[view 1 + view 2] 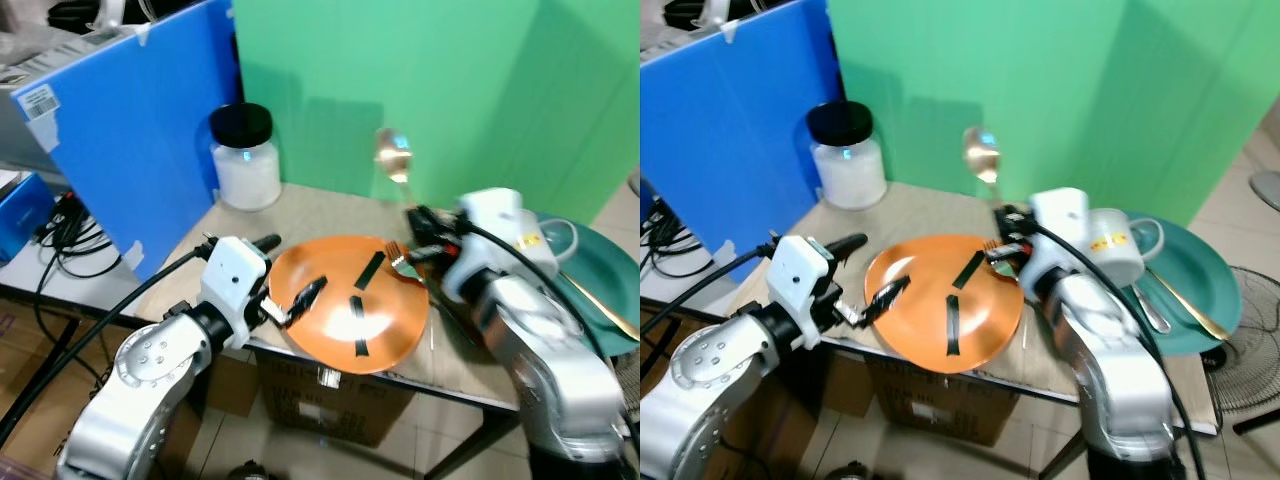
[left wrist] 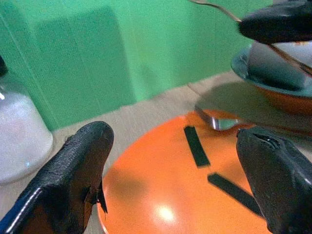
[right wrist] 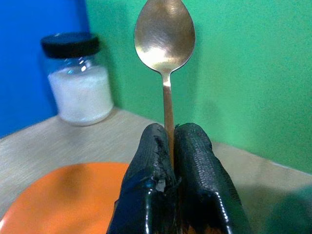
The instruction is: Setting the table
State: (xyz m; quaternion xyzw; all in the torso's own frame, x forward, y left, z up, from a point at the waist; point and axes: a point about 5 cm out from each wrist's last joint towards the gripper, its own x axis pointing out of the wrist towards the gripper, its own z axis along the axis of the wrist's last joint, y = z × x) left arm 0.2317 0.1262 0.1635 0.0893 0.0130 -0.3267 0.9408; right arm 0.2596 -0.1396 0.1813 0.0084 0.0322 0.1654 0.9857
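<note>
Both silver arms reach in over the table (image 1: 330, 205). Left gripper (image 1: 290, 300) is spread wide above the left rim of the one orange plate (image 1: 350, 300), gripping nothing. Right gripper (image 3: 170, 146) is pinched tight on a spoon (image 3: 165, 36), handle upright, bowl pointing up before the green backdrop. One fork (image 1: 397, 252) rests on the plate's right edge. One jar (image 1: 245, 158) (white contents, black lid) stands behind; a teal plate (image 1: 1200, 270) carries a mug (image 1: 1118, 245).
</note>
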